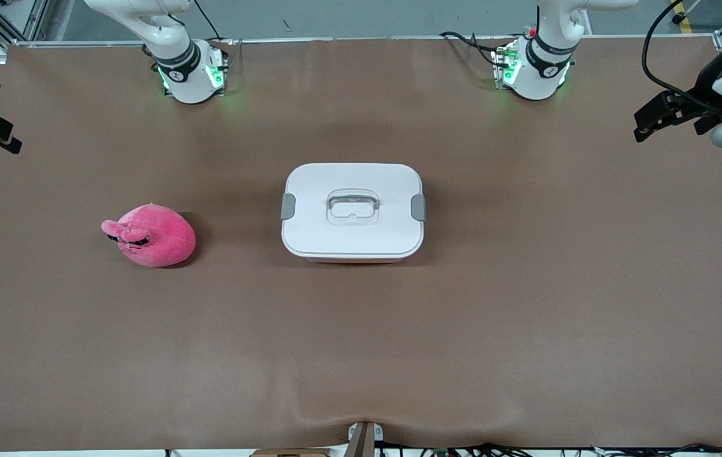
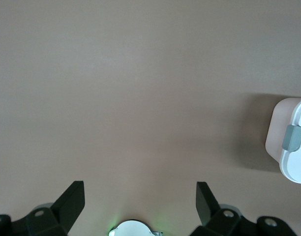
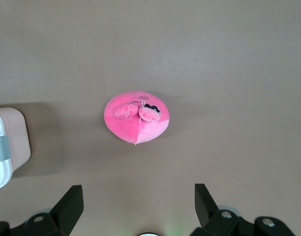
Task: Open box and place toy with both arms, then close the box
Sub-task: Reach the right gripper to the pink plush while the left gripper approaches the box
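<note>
Left gripper (image 2: 139, 204): jaws wide, empty, over bare table (image 1: 526, 330) toward the left arm's end from the box (image 1: 352, 212).
Right gripper (image 3: 138, 204): jaws wide, empty, high over the toy (image 3: 136, 116).
Box: mid-table, lid on, grey clips (image 1: 418, 207) at both short edges.
Toy: well apart from the box, toward the right arm's end, bare table all round it.

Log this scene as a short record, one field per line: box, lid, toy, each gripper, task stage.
box: box at mid-table, pale pink tub
lid: white lid on, both grey clips at its ends
toy: pink toy on the table, toward the right arm's end, apart from the box
left gripper: left gripper up over bare table at the left arm's end, jaws open, empty
right gripper: right gripper above the toy, jaws open, empty
task stage: nothing begun; box unopened
</note>
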Robot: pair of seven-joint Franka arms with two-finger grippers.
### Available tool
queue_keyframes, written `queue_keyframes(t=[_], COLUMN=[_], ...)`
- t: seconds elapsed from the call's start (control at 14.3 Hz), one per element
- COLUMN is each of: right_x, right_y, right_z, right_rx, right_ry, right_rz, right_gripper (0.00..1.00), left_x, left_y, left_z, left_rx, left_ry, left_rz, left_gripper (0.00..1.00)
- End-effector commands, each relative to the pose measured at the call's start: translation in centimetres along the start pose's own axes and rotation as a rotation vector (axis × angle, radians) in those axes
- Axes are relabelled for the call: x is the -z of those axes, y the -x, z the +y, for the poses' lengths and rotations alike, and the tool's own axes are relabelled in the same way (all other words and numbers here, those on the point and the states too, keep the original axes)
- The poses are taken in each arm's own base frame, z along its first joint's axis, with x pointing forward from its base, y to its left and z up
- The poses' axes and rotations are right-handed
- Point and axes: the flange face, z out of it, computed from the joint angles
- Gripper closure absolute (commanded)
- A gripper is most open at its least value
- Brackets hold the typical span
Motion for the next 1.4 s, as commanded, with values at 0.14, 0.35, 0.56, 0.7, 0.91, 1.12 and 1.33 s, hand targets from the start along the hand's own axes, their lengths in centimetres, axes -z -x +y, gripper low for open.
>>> queue_keyframes(t=[0.14, 0.35, 0.56, 0.7, 0.91, 1.12, 1.33], right_x=[-0.3, -0.2, 0.0, -0.1, -0.2, -0.7, -3.1], right_y=[0.6, 0.5, 0.3, 0.1, 0.0, -0.8, -2.7], right_z=[0.8, 1.0, 1.2, 1.1, 1.0, 1.2, 0.3], right_rx=[-0.031, -0.033, -0.030, -0.028, -0.026, -0.025, 0.025], right_ry=[0.018, 0.018, 0.006, 0.003, 0.003, 0.004, 0.007], right_rz=[-0.003, 0.000, 0.012, 0.024, 0.029, 0.044, 0.029], right_gripper=[0.00, 0.00, 0.00, 0.00, 0.00, 0.00, 0.00], left_x=[0.5, 0.8, 0.7, 0.6, 0.4, -0.5, -2.0], left_y=[0.0, 0.0, -0.1, -0.1, 0.0, 0.5, 0.6], left_z=[-0.3, -0.5, -0.7, -0.5, -0.3, 0.6, 3.0], left_rx=[-0.021, -0.050, -0.081, -0.062, -0.069, -0.041, 0.008], left_ry=[0.009, -0.007, -0.007, -0.006, -0.002, -0.009, -0.005], left_rz=[-0.009, 0.001, -0.003, -0.004, -0.014, -0.069, -0.102], left_gripper=[0.00, 0.00, 0.00, 0.00, 0.00, 0.00, 0.00])
